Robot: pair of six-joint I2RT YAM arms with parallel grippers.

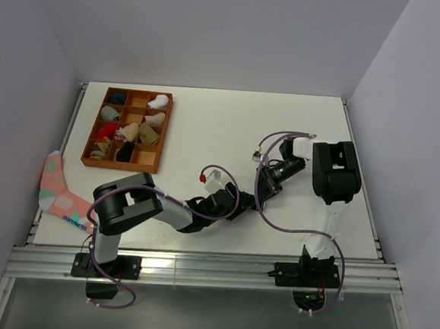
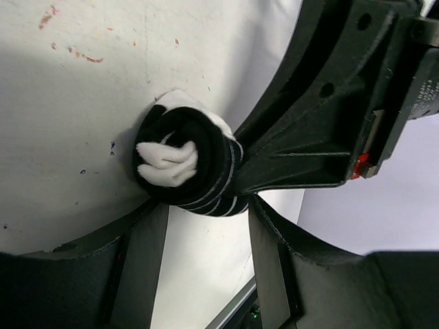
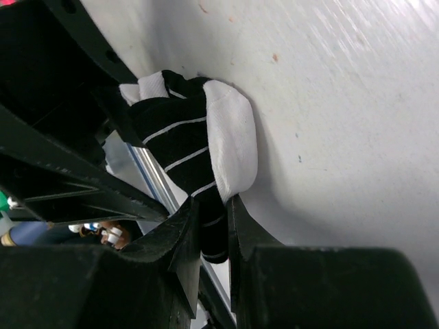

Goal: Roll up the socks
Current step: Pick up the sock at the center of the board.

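Pinching the rolled sock (image 3: 185, 137) by its edge, the right hand (image 3: 212, 233) is nearly closed; the left hand (image 2: 206, 209) has fingers parted beside the roll. It lies toward the 6 o'clock edge of the counter (image 1: 230, 127), open room toward 12 o'clock.

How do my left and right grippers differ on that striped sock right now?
The left gripper has its fingers wide apart, straddling the rolled striped sock. The right gripper has its fingers nearly closed, pinching a fold of the sock. The left gripper faces the roll's spiral end, while the right gripper comes in from its side. Both are low over the table, at the same sock.
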